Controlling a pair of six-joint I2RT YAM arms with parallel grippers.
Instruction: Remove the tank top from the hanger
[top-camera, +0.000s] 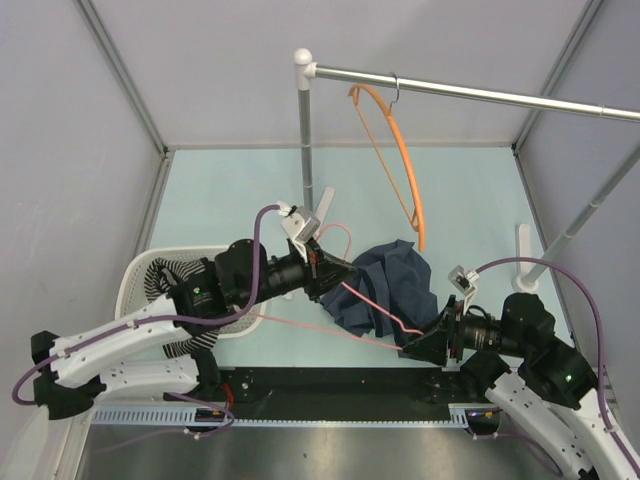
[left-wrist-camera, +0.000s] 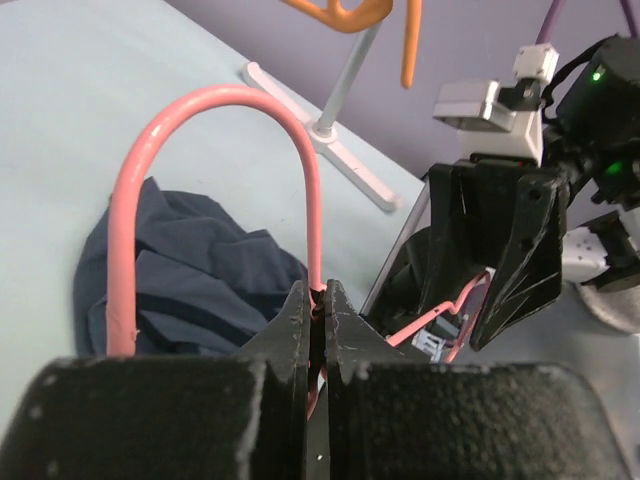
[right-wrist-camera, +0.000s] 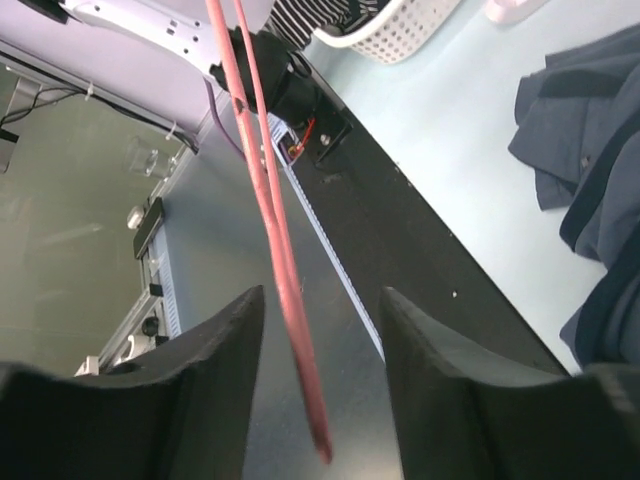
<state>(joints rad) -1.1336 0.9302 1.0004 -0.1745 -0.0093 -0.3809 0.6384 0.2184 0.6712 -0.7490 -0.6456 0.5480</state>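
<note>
- Left gripper (left-wrist-camera: 318, 305) is clamped on the pink wire hanger (left-wrist-camera: 230, 97); right gripper (right-wrist-camera: 320, 310) is spread around its wire, not closed yet.
- Tank top (top-camera: 160, 272) is seen in the basket (top-camera: 124, 290), near left.
- Wire could get bent if it's tugged both ways.

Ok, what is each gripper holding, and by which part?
Left gripper: shut on the pink wire hanger, at the foot of its curved loop. Right gripper: holds nothing; its open jaws straddle the hanger's wires without touching.

no legible text, labels or numbers anywhere
</note>
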